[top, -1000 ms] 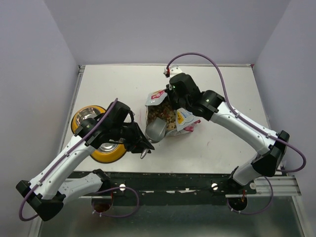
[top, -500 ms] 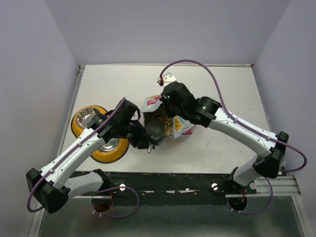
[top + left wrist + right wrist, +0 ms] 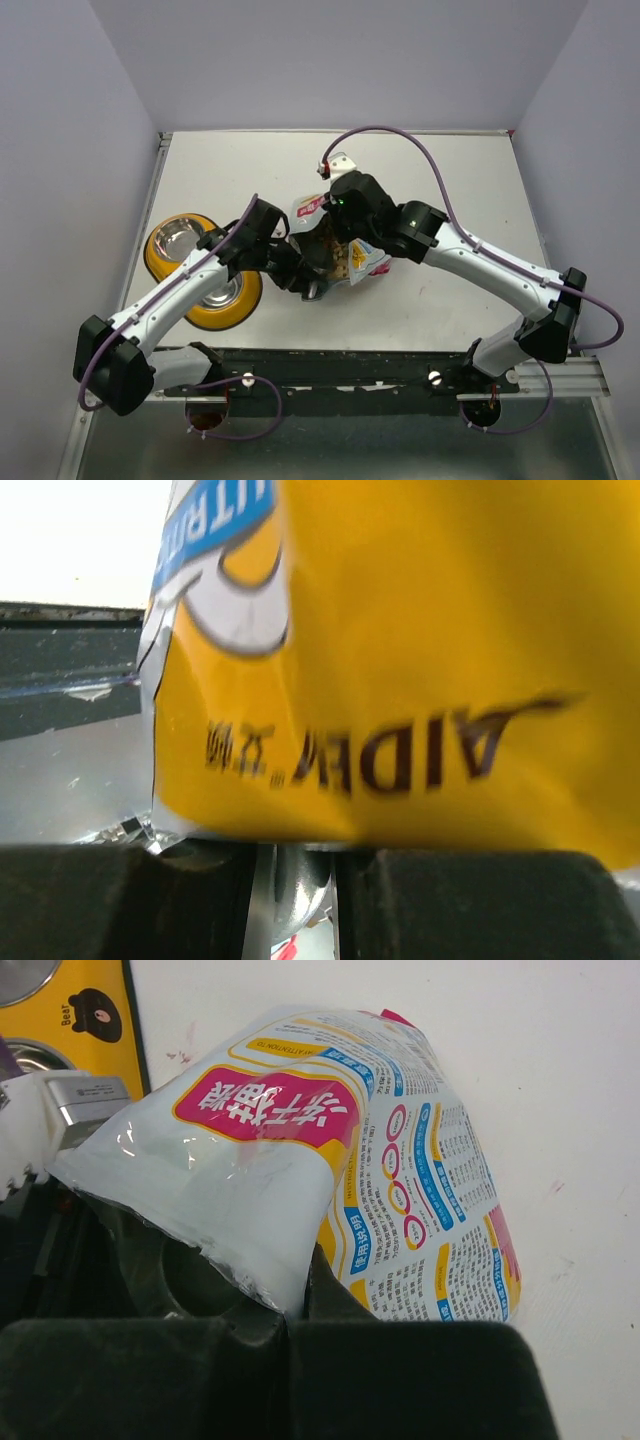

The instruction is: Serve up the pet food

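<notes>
The pet food [image 3: 333, 252] shows as brown kibble inside the open mouth of its bag [image 3: 366, 258], which lies mid-table. My right gripper [image 3: 346, 222] is shut on the bag's top edge and holds the mouth up; in the right wrist view the jaws [image 3: 297, 1305] pinch the white film of the bag [image 3: 400, 1150]. My left gripper [image 3: 298, 272] is shut on the handle of the silver metal scoop [image 3: 296, 880]. The scoop's bowl is pushed into the bag's mouth and mostly hidden. The bag's yellow side [image 3: 430, 650] fills the left wrist view.
The yellow double-bowl feeder [image 3: 215, 316] with two steel bowls sits at the left, partly under my left arm; its corner [image 3: 90, 1010] shows in the right wrist view. The table's black front rail [image 3: 350, 365] runs along the near edge.
My left arm has moved down and pushed the scoop deeper into the bag's mouth. The right gripper, with the bag's edge, has shifted slightly toward the near edge.
</notes>
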Robot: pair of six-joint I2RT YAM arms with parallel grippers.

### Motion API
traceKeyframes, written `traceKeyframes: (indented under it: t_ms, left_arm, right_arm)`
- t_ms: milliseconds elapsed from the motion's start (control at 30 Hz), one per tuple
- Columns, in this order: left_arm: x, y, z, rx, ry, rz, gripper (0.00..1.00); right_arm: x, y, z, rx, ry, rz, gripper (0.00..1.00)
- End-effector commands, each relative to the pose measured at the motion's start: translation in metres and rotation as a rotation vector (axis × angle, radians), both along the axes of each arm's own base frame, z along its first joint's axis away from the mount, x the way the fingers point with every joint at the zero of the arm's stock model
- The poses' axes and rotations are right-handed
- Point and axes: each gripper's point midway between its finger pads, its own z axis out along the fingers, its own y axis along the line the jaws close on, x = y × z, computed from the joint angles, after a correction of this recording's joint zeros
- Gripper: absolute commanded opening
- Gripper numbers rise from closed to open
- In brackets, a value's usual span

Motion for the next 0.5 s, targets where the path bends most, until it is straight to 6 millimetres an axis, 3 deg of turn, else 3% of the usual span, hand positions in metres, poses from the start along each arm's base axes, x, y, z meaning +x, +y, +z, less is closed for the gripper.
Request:
traceKeyframes:
  t_ms: [0,133,233,333,467]
  left_arm:
    - [0.052,-0.008,-0.026,0.019,-0.096,0.065,0.0]
    - [0.088,-0.012,-0.051,0.11,-0.221,-0.004,0.0]
    - [0.101,-0.006,-0.054,0.182,-0.31,-0.035,0.0]
    - [0.093,0.001,-0.045,0.17,-0.371,-0.032,0.0]
    - [0.077,-0.007,-0.03,0.006,-0.473,-0.033,0.0]
  right_arm:
    - [-0.012,0.012,0.027,0.131,-0.024,0.043,0.01]
    - [-0.015,0.006,0.027,0.127,-0.024,0.034,0.01]
    - [-0.014,-0.004,0.022,0.115,-0.024,-0.003,0.01]
    - [-0.009,-0.019,0.018,0.061,-0.037,-0.062,0.01]
    - [-0.004,-0.035,0.014,0.026,-0.055,-0.109,0.01]
